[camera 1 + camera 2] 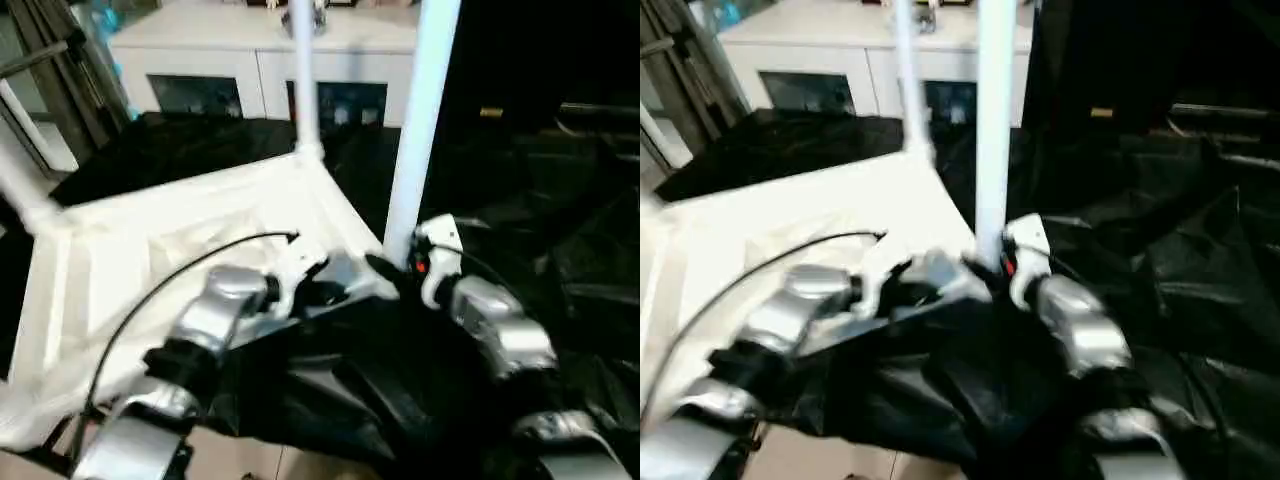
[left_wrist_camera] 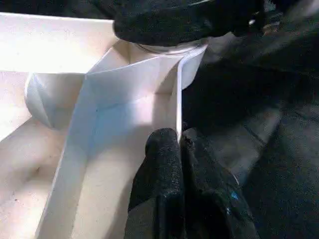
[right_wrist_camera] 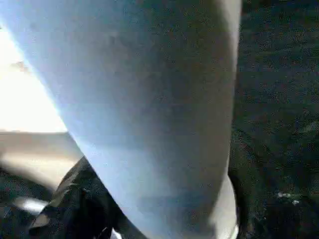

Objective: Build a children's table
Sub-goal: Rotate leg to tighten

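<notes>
Near leg (image 1: 420,120) top cropped (right fingers hidden).

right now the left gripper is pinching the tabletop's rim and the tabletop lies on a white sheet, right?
Not quite: the sheet under the tabletop is black, as the left eye view shows. The left gripper does pinch the rim.

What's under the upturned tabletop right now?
The tabletop lies underside up on black sheeting, which spreads out past its near and right edges. Whatever lies beneath the sheeting and the tabletop's middle is covered.
</notes>
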